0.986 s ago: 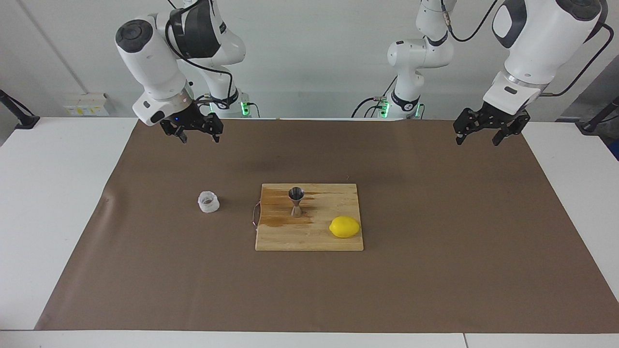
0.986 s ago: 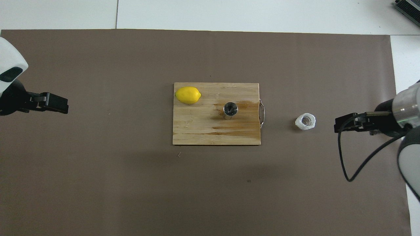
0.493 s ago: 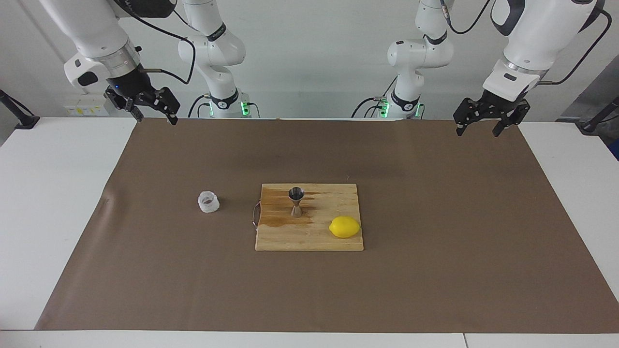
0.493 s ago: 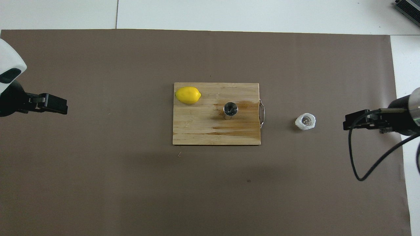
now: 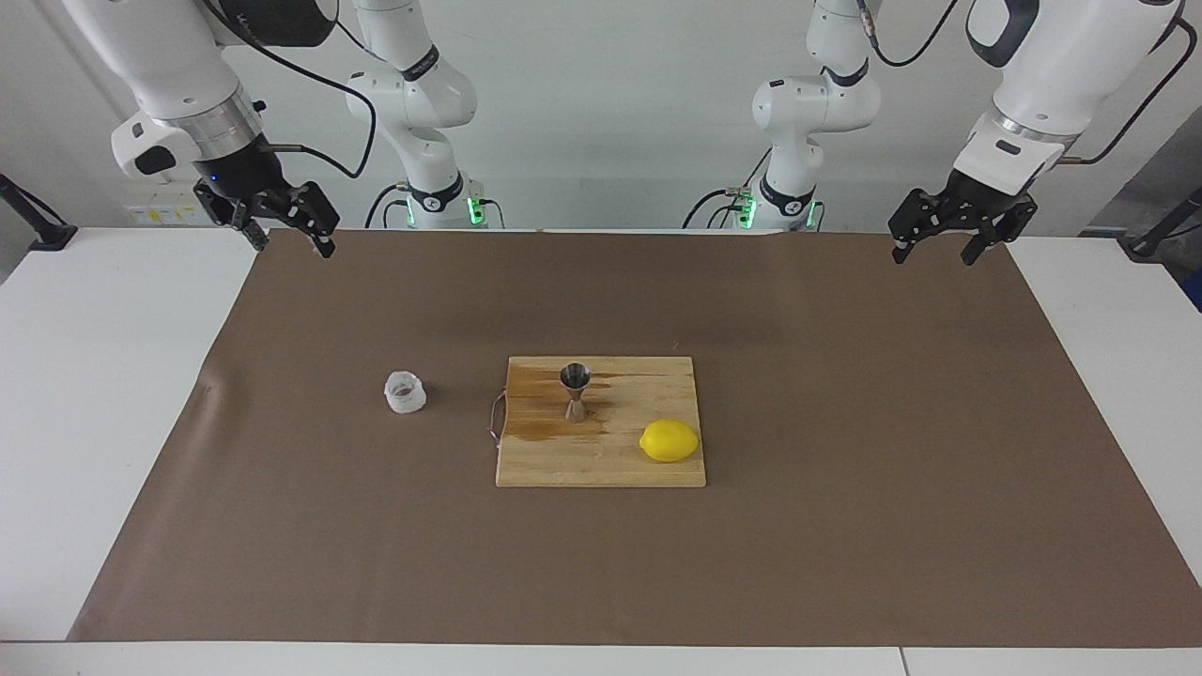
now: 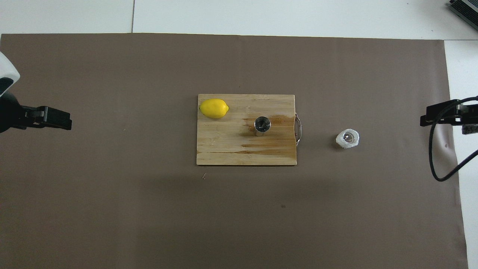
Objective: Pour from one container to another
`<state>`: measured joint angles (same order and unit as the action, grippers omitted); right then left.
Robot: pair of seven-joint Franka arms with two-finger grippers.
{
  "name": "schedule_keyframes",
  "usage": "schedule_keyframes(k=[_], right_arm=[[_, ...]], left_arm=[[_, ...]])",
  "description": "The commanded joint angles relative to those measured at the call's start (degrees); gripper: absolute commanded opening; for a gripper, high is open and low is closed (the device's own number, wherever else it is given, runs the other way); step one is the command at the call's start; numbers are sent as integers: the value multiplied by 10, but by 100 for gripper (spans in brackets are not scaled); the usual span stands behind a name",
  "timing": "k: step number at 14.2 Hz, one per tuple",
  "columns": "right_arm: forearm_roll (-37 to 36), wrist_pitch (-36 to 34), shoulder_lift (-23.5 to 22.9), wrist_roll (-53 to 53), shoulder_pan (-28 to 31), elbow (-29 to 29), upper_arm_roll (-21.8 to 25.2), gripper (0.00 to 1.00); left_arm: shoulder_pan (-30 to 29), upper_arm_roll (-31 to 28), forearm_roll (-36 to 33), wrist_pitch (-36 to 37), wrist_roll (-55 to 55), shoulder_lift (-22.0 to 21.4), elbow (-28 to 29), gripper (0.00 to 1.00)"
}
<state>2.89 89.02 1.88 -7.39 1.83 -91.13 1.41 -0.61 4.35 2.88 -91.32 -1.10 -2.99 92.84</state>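
Observation:
The small clear ribbed cup (image 5: 405,391) stands upright on the brown mat, beside the cutting board toward the right arm's end; it also shows in the overhead view (image 6: 348,138). The steel hourglass jigger (image 5: 575,391) stands upright on the wooden cutting board (image 5: 601,465); from overhead its mouth (image 6: 262,125) faces up. My right gripper (image 5: 293,242) is open and empty, raised over the mat's edge, well away from the cup; it also shows in the overhead view (image 6: 430,116). My left gripper (image 5: 932,253) is open and empty over the mat's other end (image 6: 59,118).
A yellow lemon (image 5: 670,440) lies on the board's corner farthest from the robots, toward the left arm's end. The board has a wet brown stain around the jigger and a metal handle (image 6: 298,129) facing the cup. A brown mat (image 5: 845,526) covers the white table.
My right gripper has risen and drawn back from over the mat near the cup, out toward the right arm's end. My left gripper has drawn back slightly. Cup and jigger have not moved.

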Motion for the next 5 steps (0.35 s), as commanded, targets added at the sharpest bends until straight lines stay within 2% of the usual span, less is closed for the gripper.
schedule_keyframes(k=[1, 5], right_arm=[[-8, 2, -1, -6, 2, 3, -3, 100], [-7, 3, -1, -6, 5, 3, -3, 100]], left_arm=[[-4, 4, 3, 6, 6, -11, 6, 100], [-5, 4, 4, 11, 0, -16, 13, 100]])
